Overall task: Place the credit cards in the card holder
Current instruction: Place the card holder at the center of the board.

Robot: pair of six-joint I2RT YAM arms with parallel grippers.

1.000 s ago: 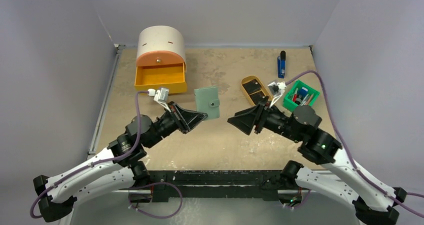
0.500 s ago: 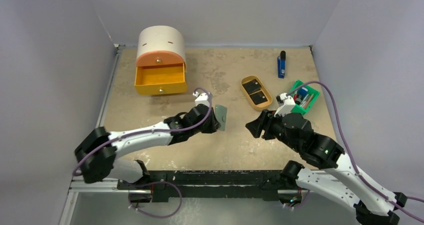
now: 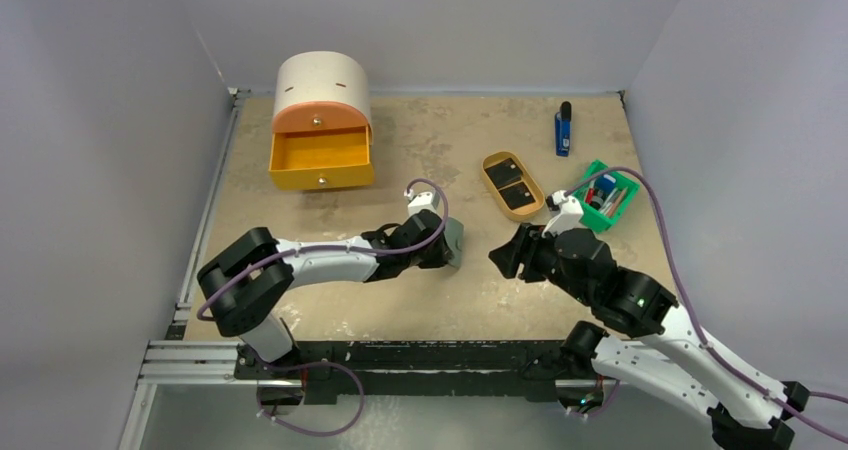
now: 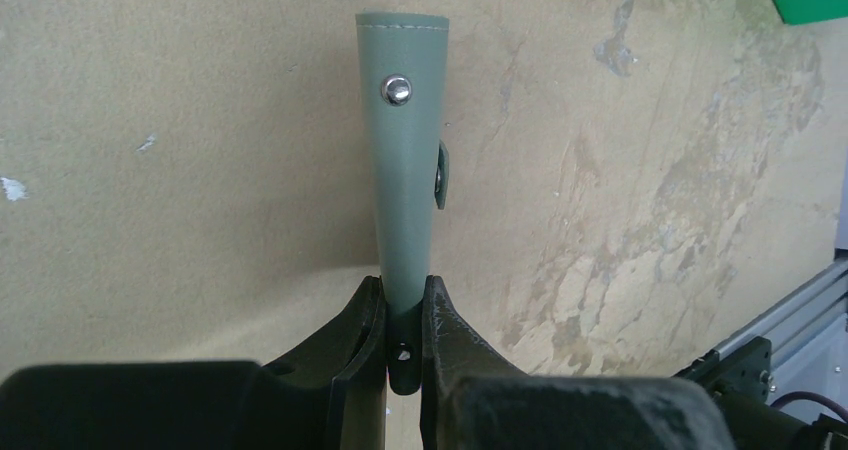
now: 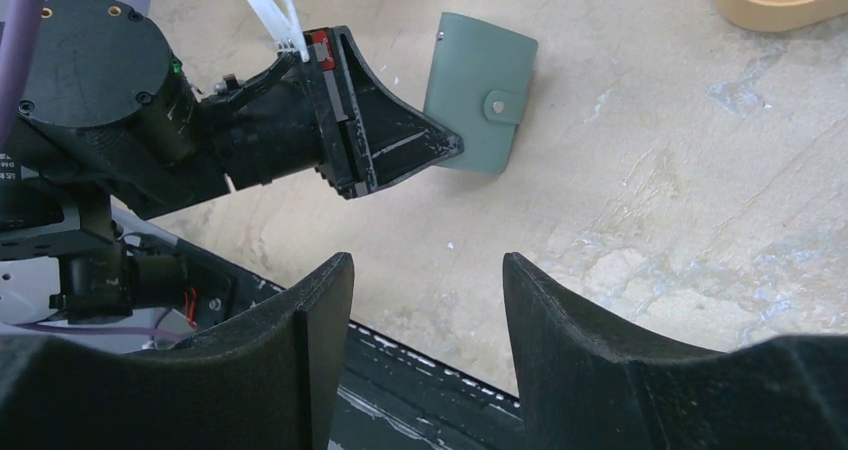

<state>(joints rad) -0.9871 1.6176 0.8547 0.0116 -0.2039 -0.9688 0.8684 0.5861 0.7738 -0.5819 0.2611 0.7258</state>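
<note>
Card holder [image 4: 403, 150], closed, is gripped by one edge in the left gripper [image 4: 405, 320], whose jaws are clamped on it, near the middle of the table [image 3: 430, 140]. To its right, the right gripper [image 5: 425, 270] is held with jaws apart. Farther back, two black cards [image 3: 517, 196] are seen lying in a tan tray [image 3: 487, 165].

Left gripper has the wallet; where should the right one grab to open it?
Probably the snap tab on the wallet's side edge, approached from the side away from the left gripper, which pinches one end. The tab sticks out, and the right gripper is open.
</note>
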